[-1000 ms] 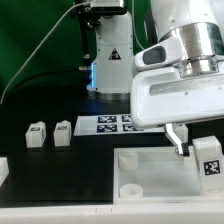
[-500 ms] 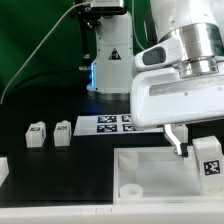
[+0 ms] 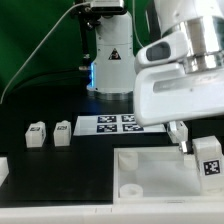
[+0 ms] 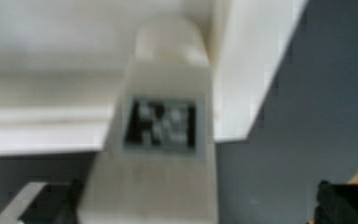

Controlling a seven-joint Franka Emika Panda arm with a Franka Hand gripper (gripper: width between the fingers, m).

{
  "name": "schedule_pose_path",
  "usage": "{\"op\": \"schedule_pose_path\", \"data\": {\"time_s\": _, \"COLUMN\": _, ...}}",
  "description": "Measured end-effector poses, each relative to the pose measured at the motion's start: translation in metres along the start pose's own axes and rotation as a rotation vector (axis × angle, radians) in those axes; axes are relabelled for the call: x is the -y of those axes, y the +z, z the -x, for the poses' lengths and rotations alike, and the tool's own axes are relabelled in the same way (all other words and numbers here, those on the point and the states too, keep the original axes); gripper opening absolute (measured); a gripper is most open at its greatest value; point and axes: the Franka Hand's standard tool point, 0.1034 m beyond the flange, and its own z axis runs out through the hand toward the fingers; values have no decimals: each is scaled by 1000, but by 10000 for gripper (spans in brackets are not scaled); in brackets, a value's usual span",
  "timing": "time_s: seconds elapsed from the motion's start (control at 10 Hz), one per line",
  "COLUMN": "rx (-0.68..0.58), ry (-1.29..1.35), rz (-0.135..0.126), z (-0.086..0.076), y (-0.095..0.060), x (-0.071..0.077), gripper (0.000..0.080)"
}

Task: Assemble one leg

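Note:
A white leg [image 3: 208, 160] with a black-and-white tag stands upright at the near right corner of the large white tray-like part [image 3: 150, 165]. My gripper [image 3: 192, 148] hangs over it, with one dark finger [image 3: 184, 142] just to the leg's left in the exterior view. In the wrist view the leg [image 4: 158, 140] lies between the two fingers [image 4: 34, 203], close to one and well apart from the other. The gripper [image 4: 190, 205] is open and grips nothing. Two more legs [image 3: 36, 133] [image 3: 63, 131] stand at the exterior view's left.
The marker board [image 3: 112, 123] lies flat behind the tray. The tray has a round hole [image 3: 131, 188] at its near left corner. A black-and-white stand [image 3: 108, 60] and a green backdrop rise at the back.
My gripper has shifted a little toward the exterior view's right and slightly up. The legs and the tray have not moved.

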Motion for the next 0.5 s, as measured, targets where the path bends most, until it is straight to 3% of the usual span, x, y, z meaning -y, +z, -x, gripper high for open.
{"op": "schedule_pose_path", "data": {"time_s": 0.3, "rx": 322, "ry": 26, "rz": -55, "z": -9, "y": 0, "x": 0, "gripper": 649}}
{"op": "schedule_pose_path", "data": {"time_s": 0.5, "rx": 436, "ry": 35, "rz": -70, "z": 2, "y": 5, "x": -2, "gripper": 649}}
